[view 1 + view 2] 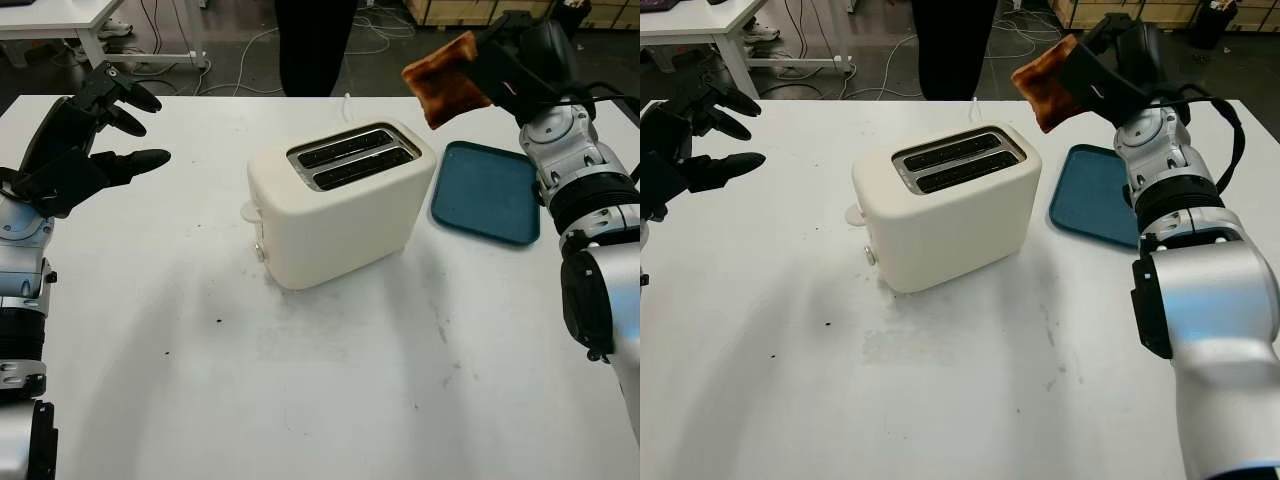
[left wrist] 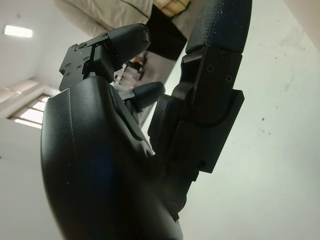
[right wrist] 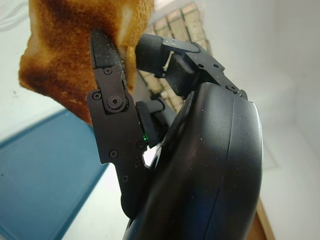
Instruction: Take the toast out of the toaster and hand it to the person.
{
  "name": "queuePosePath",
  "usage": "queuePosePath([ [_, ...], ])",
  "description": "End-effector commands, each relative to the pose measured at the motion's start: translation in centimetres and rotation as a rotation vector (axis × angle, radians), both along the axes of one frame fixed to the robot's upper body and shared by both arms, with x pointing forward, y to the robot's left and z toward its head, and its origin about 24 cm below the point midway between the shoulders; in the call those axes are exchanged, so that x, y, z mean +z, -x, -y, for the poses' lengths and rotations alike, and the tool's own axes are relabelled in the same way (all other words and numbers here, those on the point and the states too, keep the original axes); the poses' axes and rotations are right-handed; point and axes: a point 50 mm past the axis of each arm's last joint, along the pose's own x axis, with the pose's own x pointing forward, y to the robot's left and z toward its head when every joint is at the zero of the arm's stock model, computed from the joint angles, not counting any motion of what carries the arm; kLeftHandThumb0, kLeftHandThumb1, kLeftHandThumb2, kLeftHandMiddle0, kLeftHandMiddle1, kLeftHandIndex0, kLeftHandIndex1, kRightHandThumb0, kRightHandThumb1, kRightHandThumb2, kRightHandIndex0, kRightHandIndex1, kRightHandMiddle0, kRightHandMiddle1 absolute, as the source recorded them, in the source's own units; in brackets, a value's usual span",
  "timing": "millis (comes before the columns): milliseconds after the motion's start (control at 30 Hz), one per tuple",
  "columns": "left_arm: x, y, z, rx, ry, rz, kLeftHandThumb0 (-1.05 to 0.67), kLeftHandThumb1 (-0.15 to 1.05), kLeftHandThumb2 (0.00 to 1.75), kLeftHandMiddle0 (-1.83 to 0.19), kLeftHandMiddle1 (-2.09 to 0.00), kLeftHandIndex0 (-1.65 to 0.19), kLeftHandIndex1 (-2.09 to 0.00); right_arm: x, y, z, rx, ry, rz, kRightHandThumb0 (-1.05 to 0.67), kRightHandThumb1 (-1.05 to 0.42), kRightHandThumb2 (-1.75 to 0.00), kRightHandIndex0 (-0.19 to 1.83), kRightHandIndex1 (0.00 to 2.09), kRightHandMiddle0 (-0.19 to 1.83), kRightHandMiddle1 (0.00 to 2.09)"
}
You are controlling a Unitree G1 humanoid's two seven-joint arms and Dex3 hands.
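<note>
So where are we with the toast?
Out of the toaster: both slots look empty. The right hand holds the toast raised above the tray's far end. The left hand is open at table's left. Handover to the person remains.

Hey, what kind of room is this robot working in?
Probably a lab or workshop, not a kitchen: the toaster sits on a plain white table, cables trail over the floor, and stacked boxes stand behind.
</note>
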Motion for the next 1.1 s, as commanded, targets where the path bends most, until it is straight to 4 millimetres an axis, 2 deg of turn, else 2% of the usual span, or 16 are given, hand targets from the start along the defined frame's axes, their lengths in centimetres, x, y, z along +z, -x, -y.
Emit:
queuePosePath([
  [0,-0.4,0.2,-0.2,0.004,0.009,-0.011,-1.05,0.92,0.13,0.0,-1.62,0.0,-1.51,-1.3,0.0,0.0,-0.025,-0.016,-0.042,-0.32,-0.92,-0.12,0.63,1.69,0.65,1.72],
  [133,-0.5,0.2,-0.2,0.0,0.005,-0.003,-1.05,0.92,0.13,0.0,-1.62,0.0,-1.51,-1.8,0.0,-0.2,-0.058,-0.053,-0.06,-0.32,-0.92,-0.15,0.78,1.74,0.59,1.65],
  [167,-0.5,0.2,-0.2,0.0,0.004,-0.001,-1.05,0.92,0.13,0.0,-1.62,0.0,-1.51,-1.8,0.0,-0.1,-0.074,-0.065,-0.071,-0.33,-0.92,-0.18,0.72,1.71,0.55,1.66],
  [200,-0.5,0.2,-0.2,0.001,0.002,0.001,-1.05,0.92,0.14,0.0,-1.62,0.0,-1.51,-1.8,0.0,-0.1,-0.079,-0.093,-0.064,-0.36,-0.92,-0.2,0.58,1.63,0.55,1.57],
  [300,-0.5,0.2,-0.2,0.003,-0.002,0.005,-1.05,0.92,0.14,0.0,-1.62,0.0,-1.5,-1.5,0.0,-0.1,-0.078,-0.173,-0.028,-0.31,-0.92,-0.12,0.65,1.73,0.67,1.43],
  [333,-0.5,0.2,-0.2,0.004,-0.002,0.003,-1.05,0.92,0.15,0.0,-1.62,0.0,-1.51,-1.4,0.0,-0.1,-0.074,-0.167,-0.016,-0.32,-0.92,-0.11,0.67,1.74,0.72,1.46],
  [367,-0.5,0.2,-0.2,0.005,-0.001,0.001,-1.05,0.92,0.14,0.0,-1.63,0.0,-1.51,-1.2,0.0,-0.1,-0.073,-0.143,-0.002,-0.32,-0.92,-0.11,0.77,1.74,0.73,1.62],
  [400,-0.5,0.2,-0.2,0.004,-0.002,0.001,-1.05,0.92,0.14,0.0,-1.63,0.0,-1.51,-1.1,0.0,-0.1,-0.071,-0.11,0.006,-0.32,-0.92,-0.11,0.83,1.74,0.74,1.68],
  [533,-0.5,0.2,-0.2,0.004,-0.003,-0.003,-1.05,0.92,0.14,0.0,-1.63,0.0,-1.52,-0.8,0.0,-0.1,-0.067,-0.116,0.024,-0.3,-0.92,-0.15,0.83,1.75,0.68,1.74],
  [767,-0.5,0.2,-0.2,0.002,-0.004,0.005,-1.05,0.92,0.14,0.0,-1.62,0.0,-1.51,-0.5,0.0,-0.2,-0.069,-0.153,0.044,-0.35,-0.92,-0.16,0.89,1.75,0.71,1.75],
  [833,-0.5,0.2,-0.2,0.002,-0.007,0.006,-1.05,0.92,0.14,0.0,-1.62,0.0,-1.51,-0.4,-0.1,-0.3,-0.079,-0.169,0.047,-0.36,-0.92,-0.17,0.85,1.75,0.68,1.67],
  [867,-0.5,0.2,-0.2,0.003,-0.008,0.004,-1.05,0.92,0.15,0.0,-1.62,0.0,-1.51,-0.3,-0.1,-0.3,-0.079,-0.192,0.053,-0.36,-0.92,-0.17,0.79,1.68,0.68,1.43],
  [900,-0.5,0.2,-0.2,0.004,-0.005,0.002,-1.05,0.92,0.15,0.0,-1.62,0.0,-1.51,-0.3,-0.1,-0.3,-0.073,-0.211,0.056,-0.35,-0.92,-0.16,0.76,1.69,0.73,1.32],
  [1000,-0.5,0.2,-0.2,0.003,-0.004,0.003,-1.05,0.92,0.15,0.0,-1.62,0.0,-1.51,-0.1,-0.1,-0.4,-0.067,-0.216,0.063,-0.36,-0.92,-0.16,0.82,1.74,0.74,1.5],
  [1067,-0.5,0.2,-0.2,0.002,-0.005,0.006,-1.05,0.92,0.15,0.0,-1.62,0.0,-1.51,0.0,-0.1,-0.4,-0.071,-0.2,0.066,-0.37,-0.92,-0.16,0.8,1.74,0.73,1.49],
])
